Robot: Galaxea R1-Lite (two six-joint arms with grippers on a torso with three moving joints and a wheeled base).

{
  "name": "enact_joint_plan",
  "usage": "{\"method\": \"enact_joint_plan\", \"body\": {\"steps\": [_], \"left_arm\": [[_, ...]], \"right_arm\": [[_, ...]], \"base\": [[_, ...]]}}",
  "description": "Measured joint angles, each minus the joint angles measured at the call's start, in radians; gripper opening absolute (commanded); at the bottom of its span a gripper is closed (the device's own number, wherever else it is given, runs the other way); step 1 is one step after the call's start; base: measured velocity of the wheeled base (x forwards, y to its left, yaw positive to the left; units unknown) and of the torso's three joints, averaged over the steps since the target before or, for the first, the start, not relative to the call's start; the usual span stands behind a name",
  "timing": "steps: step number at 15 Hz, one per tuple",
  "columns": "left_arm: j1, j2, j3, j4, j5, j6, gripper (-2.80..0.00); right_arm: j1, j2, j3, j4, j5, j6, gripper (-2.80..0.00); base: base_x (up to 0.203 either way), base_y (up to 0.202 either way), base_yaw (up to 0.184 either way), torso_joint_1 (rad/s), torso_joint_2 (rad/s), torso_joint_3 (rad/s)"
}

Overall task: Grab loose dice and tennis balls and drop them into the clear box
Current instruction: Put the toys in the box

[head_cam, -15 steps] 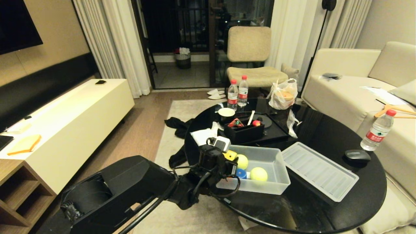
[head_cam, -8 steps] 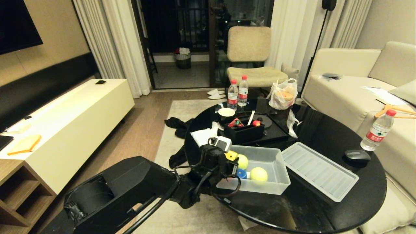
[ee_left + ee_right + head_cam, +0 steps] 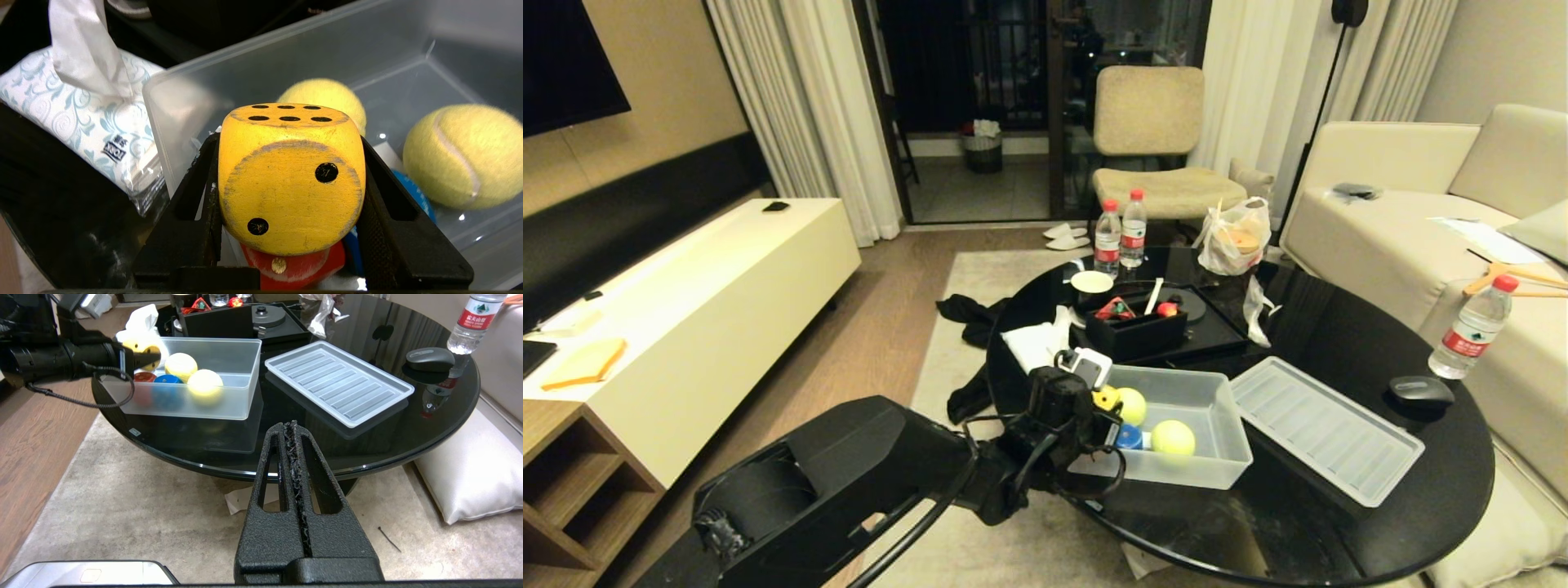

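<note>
Over the near-left corner of the clear box (image 3: 1176, 465), the left gripper (image 3: 291, 179) holds a yellow die (image 3: 291, 175), its two fingers pressed flat against opposite faces, the six-pip face turned up. From the head view the die (image 3: 1105, 398) sits just above the box's left end, beside the tissue pack (image 3: 1033, 343). Already inside the box lie two tennis balls (image 3: 1173, 438), a blue die (image 3: 1128, 438) and a red die (image 3: 144, 377), the red one directly below the held die in the left wrist view. The ribbed lid (image 3: 1327, 429) lies flat on the black table (image 3: 1339, 531) to the right of the box, apart from it, so the opening is free. The right gripper (image 3: 297, 457) is parked low in front of the table edge, its fingers pressed together on nothing. This looks like the drop step: the die is carried over the box and not yet let go. The next move calls for making sure the die is clear of the box's left wall, perhaps nudging a little further inward, then spreading the fingers so it falls among the others. Released too near the rim, it might bounce out onto the table or floor.
</note>
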Motion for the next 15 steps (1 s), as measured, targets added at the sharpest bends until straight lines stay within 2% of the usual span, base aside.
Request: {"method": "enact_joint_plan", "body": {"steps": [12, 13, 15], "left_arm": [[-0.001, 0.024, -0.08, 0.082, 0.001, 0.009, -2.8], [-0.001, 0.031, -0.091, 0.088, 0.001, 0.01, 0.0], [0.0, 0.043, -0.104, 0.09, 0.003, 0.013, 0.0]], "right_arm": [[0.0, 0.0, 0.0, 0.0, 0.0, 0.0, -2.8], [0.0, 0.0, 0.0, 0.0, 0.0, 0.0, -2.8], [0.0, 0.0, 0.0, 0.0, 0.0, 0.0, -2.8]], "base": [[0.0, 0.0, 0.0, 0.0, 0.0, 0.0], [0.0, 0.0, 0.0, 0.0, 0.0, 0.0], [0.0, 0.0, 0.0, 0.0, 0.0, 0.0]]}}
